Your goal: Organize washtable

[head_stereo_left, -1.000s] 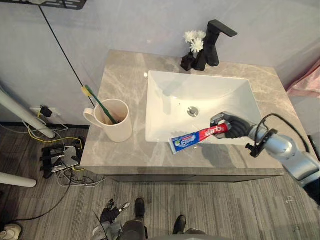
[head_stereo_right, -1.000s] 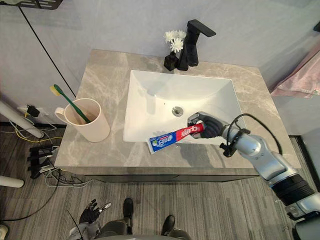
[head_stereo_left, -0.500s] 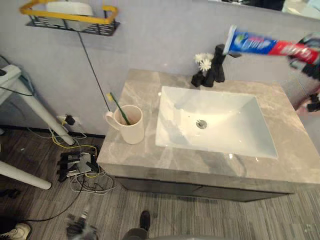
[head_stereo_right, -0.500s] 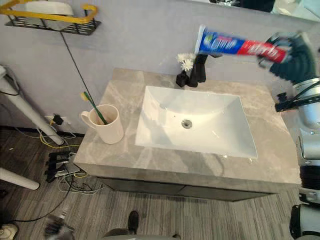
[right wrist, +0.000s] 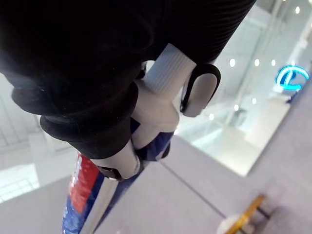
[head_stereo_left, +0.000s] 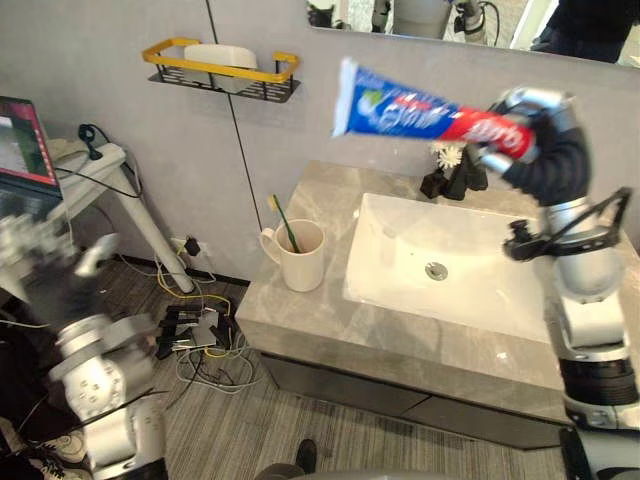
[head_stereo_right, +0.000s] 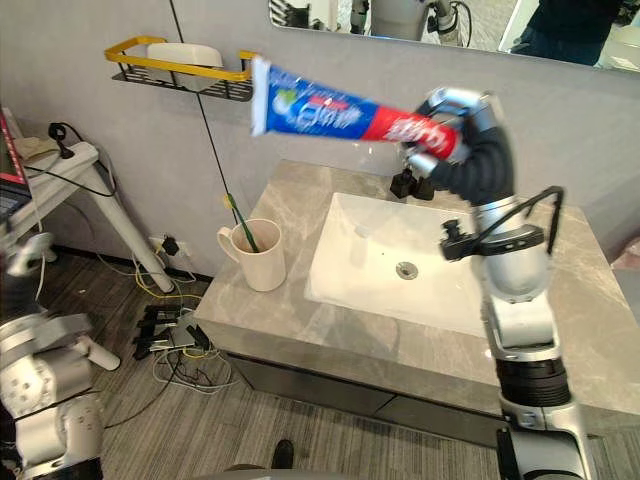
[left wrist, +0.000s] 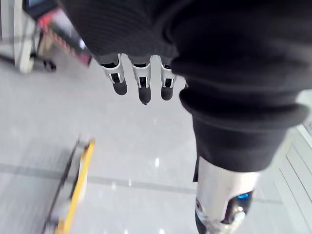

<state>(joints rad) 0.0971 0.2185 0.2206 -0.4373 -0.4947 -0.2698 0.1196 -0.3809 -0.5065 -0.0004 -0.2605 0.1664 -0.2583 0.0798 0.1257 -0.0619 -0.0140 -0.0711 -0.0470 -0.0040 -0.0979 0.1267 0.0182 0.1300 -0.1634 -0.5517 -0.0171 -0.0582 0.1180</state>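
Observation:
My right hand [head_stereo_left: 537, 142] is raised high above the washtable, shut on the red cap end of a blue, red and white toothpaste tube [head_stereo_left: 418, 114]. The tube lies nearly level in the air and points left. In the right wrist view the thumb and fingers curl round the tube [right wrist: 91, 194] just below its white cap [right wrist: 163, 73]. A cream mug [head_stereo_left: 303, 257] with a green toothbrush [head_stereo_left: 282, 219] in it stands on the grey marble counter [head_stereo_left: 300, 315], left of the white sink [head_stereo_left: 455, 275]. My left hand [left wrist: 140, 84] is open, lifted at the far left [head_stereo_right: 25, 253].
A black faucet [head_stereo_left: 468, 176] and a small black vase with white flowers [head_stereo_left: 446, 156] stand behind the sink. A yellow-rimmed wall shelf [head_stereo_left: 222, 70] hangs left of the mirror [head_stereo_left: 450, 20]. A white stand [head_stereo_left: 95, 165] and floor cables [head_stereo_left: 195, 330] lie left of the washtable.
The camera has swung up and left. My right hand has carried the toothpaste from the sink's front edge to high above the counter. My left hand has come up at the left.

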